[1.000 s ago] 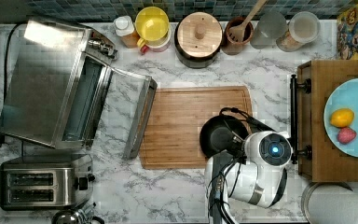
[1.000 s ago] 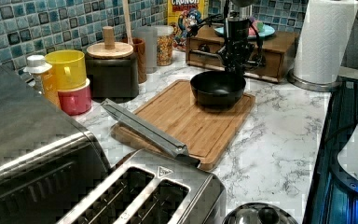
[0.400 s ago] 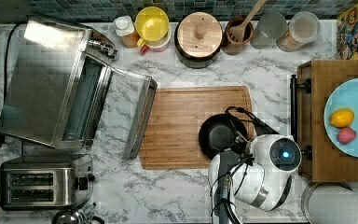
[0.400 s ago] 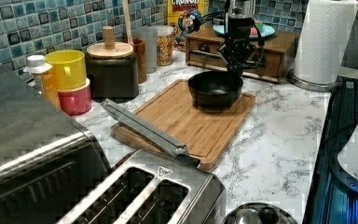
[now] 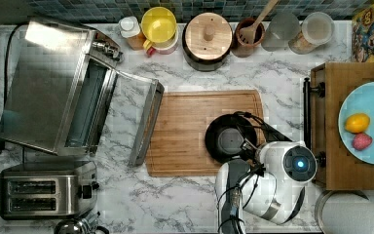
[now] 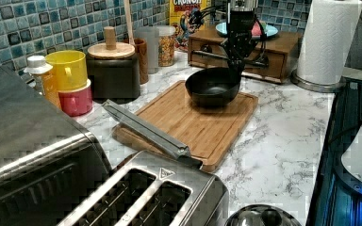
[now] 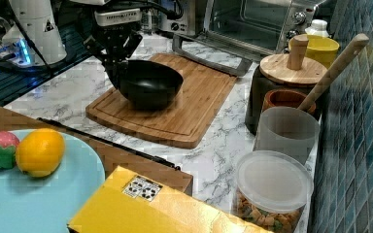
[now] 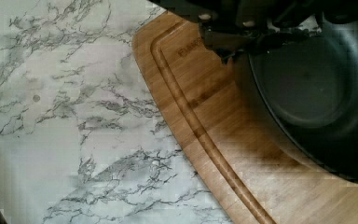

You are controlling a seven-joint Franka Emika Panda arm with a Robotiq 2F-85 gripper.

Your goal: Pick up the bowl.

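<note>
White marble surface [image 5: 282, 80], blue tile backsplash [image 6: 9, 33] behind. Toaster oven [image 5: 53, 85] at 9 o'clock in the top view, cutting board [image 5: 190, 131] centre. Bowl [image 6: 213, 86] still on the board's 3 o'clock end, tilted, hand [image 6: 235, 60] clamped on its rim.
</note>
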